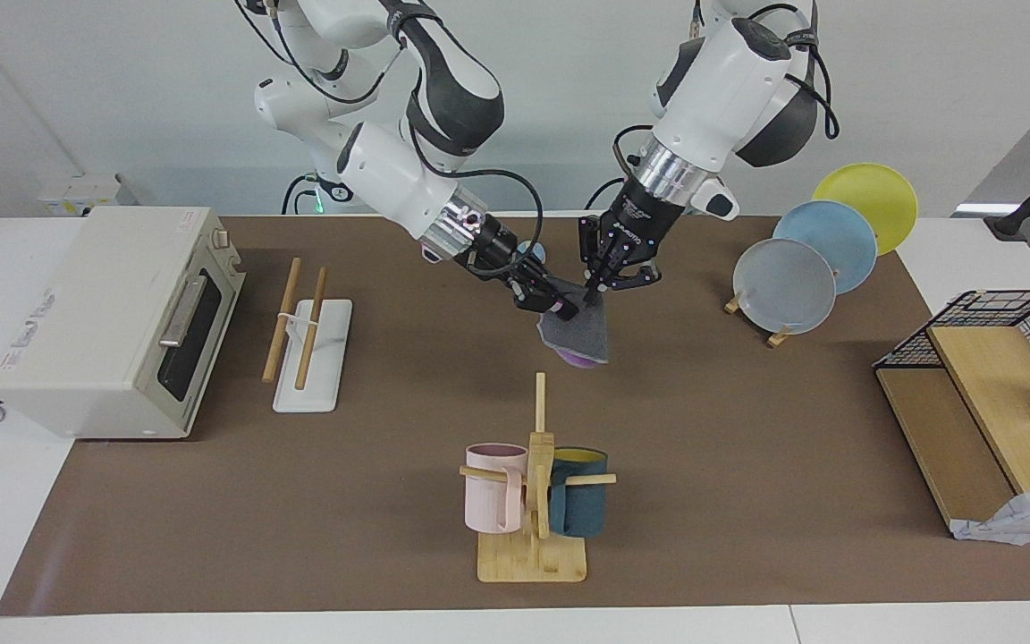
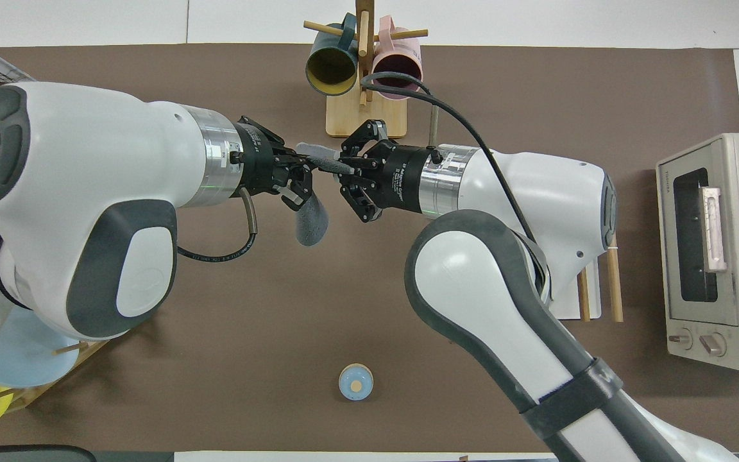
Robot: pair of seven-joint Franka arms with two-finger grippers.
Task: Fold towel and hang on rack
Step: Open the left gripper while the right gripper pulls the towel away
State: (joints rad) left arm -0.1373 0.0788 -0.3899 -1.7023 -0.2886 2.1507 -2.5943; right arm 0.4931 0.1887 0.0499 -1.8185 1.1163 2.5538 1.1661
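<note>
The towel (image 1: 576, 333) hangs in the air above the middle of the brown surface (image 1: 747, 501), grey face out with a sliver of purple at its lower edge, doubled over and drooping from its top edge. At its twelve o'clock in the facing view the left claw (image 1: 594, 289) is clenched on one upper corner; at about ten o'clock the right claw (image 1: 560, 309) is clamped on the same top edge, the two tips almost touching. So the fold looks roughly made, though not neat, and both arms hold it up.

The hanging is all to come. The rack (image 1: 308, 344) stands bare at nine o'clock from the towel, well apart, toward the right arm's end, next to the oven (image 1: 113, 322). The mug tree (image 1: 535, 487) sits at six o'clock, clear of the cloth.
</note>
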